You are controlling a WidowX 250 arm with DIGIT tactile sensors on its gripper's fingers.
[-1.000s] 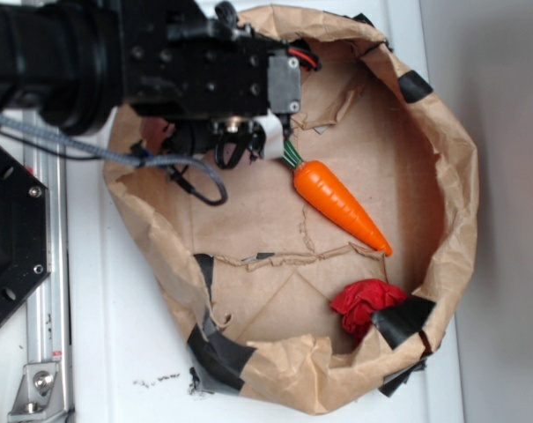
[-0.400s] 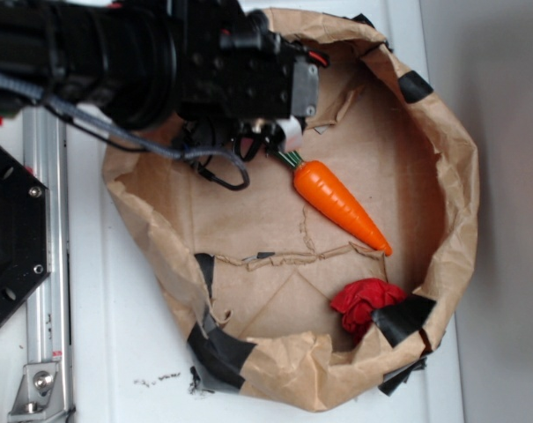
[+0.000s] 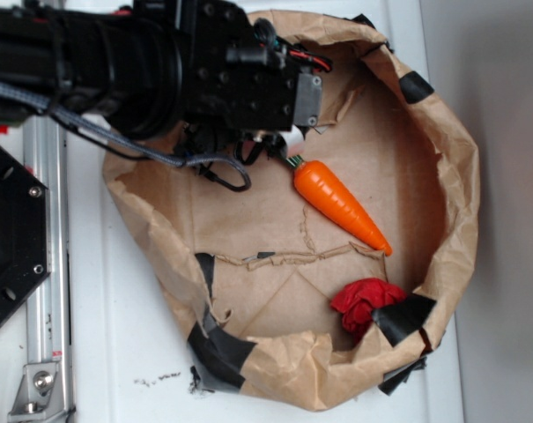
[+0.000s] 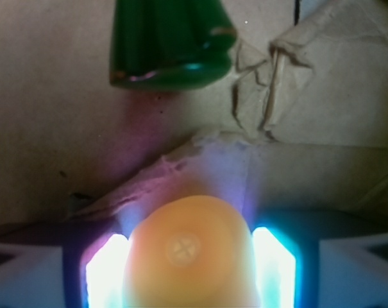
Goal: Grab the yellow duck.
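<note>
In the wrist view the yellow duck (image 4: 188,247) fills the gap between my two glowing white fingers (image 4: 106,273), its underside with a round crossed plug facing the camera. My gripper (image 4: 190,256) is shut on it, above the brown paper floor. In the exterior view the black arm hides the duck, and the gripper (image 3: 288,141) hangs at the upper left of the paper bag, right beside the carrot's green top.
An orange carrot (image 3: 341,204) lies diagonally in the crumpled paper bag (image 3: 455,176); its green top (image 4: 171,42) shows just ahead of the fingers. A red cloth lump (image 3: 367,304) sits at the bag's lower right. A black mount (image 3: 11,238) stands at left.
The arm has shifted right and looks larger in the exterior view, its head now closer to the carrot's green top. Carrot and red cloth have not moved.
</note>
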